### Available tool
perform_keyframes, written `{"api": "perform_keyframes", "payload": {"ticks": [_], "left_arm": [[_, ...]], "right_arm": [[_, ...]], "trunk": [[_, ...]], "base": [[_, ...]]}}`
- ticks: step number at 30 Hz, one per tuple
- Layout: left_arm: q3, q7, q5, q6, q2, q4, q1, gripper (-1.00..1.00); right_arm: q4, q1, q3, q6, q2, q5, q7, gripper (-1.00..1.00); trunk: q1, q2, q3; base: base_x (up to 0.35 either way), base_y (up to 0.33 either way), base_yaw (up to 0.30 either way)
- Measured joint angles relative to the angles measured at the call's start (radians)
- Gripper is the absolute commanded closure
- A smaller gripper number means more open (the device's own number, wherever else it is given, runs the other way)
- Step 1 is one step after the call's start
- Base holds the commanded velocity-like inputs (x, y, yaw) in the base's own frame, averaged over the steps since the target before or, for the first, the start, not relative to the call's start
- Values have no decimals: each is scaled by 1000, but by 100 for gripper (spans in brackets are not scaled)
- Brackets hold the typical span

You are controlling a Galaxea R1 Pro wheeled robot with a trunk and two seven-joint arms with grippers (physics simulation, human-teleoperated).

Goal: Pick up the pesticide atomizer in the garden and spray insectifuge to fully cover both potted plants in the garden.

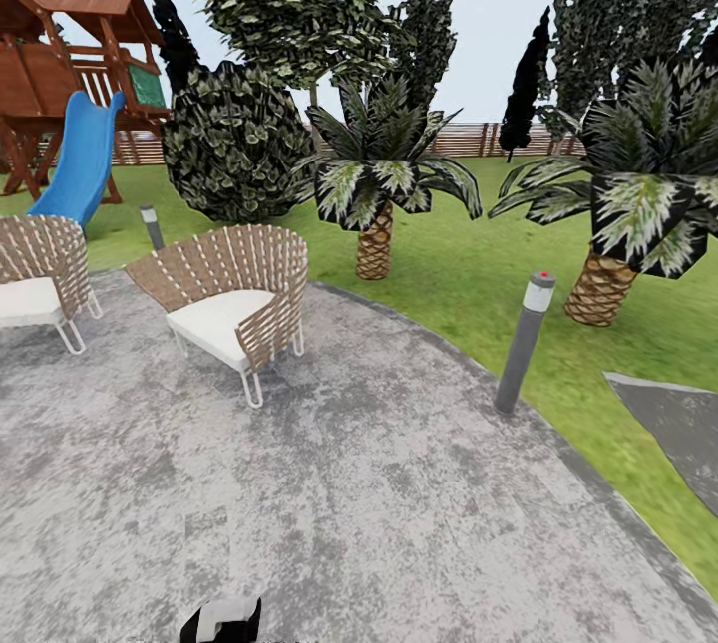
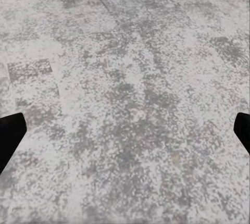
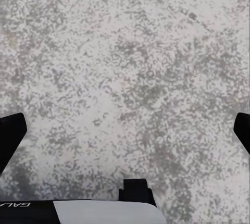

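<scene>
Two wicker chairs on grey patio; both tools spread wide.

Black finger tips frame each wrist view; a white casing sits beside a black block.

Two chairs are set on the patio at left, a bollard at its right edge, palms on the lawn behind.
</scene>
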Motion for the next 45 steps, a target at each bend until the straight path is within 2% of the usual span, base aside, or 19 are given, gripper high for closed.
{"api": "perform_keyframes", "payload": {"ticks": [45], "left_arm": [[0, 0, 0, 0, 0, 0, 0, -100]], "right_arm": [[-1, 0, -3, -23, 0, -1, -1, -100]], "trunk": [[0, 0, -22]], "base": [[0, 0, 248]]}}
